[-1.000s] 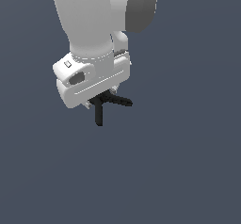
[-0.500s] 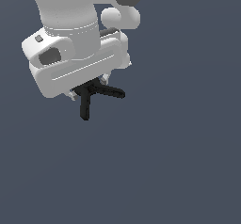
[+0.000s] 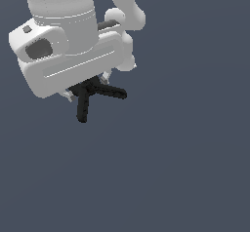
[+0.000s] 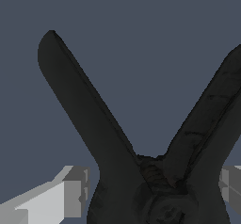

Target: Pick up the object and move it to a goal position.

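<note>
Black spring clamp [image 3: 88, 95] hangs under the white tool [image 3: 84, 90], w/ its two thin handles sticking out below the tool body. In the exterior view one handle runs down toward the picture's lower edge, the other goes out toward the exterior view's right; both look plain dark along most of their length. The clamp's head end is tucked up behind the tool housing, so no coloured tip can be made out.

Wrist view shows the same clamp [image 4: 141, 171] up close: handles spread in a V away from the camera, meeting at a knobbly pivot area between the two grey fingers [image 4: 70, 192]. One finger sits just beside the pivot on one side, the other right at the frame edge on the opp. side. Tool is pinched onto the clamp at that pivot, fingers pressed in from both sides.

Clamp appears clear of any surface, w/ only flat slate-blue backdrop behind and under it; no shadow or contact line to judge height by. No table edge visible, so I can't place it by corners.

Above the tool, the white arm [image 3: 63, 11] fills the upper part of the exterior view's left side, w/ a rounded joint [image 3: 128, 19] beside it.
</note>
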{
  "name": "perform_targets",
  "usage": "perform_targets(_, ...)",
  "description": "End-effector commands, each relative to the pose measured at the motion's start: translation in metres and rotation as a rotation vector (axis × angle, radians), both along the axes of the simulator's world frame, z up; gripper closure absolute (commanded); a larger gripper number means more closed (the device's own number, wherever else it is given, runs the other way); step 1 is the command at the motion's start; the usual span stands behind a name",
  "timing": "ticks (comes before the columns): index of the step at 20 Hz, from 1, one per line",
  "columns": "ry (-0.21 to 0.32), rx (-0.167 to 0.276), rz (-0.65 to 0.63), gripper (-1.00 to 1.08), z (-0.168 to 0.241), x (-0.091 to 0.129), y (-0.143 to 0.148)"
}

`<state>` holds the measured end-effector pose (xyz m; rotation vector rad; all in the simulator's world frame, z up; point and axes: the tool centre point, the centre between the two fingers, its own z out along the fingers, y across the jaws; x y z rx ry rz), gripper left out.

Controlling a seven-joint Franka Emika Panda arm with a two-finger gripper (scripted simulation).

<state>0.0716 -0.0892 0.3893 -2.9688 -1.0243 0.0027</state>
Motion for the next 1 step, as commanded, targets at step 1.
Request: perform_targets(1,-0.002,0.000,0.000,1.08,0.0017,0.0006,-0.0001)
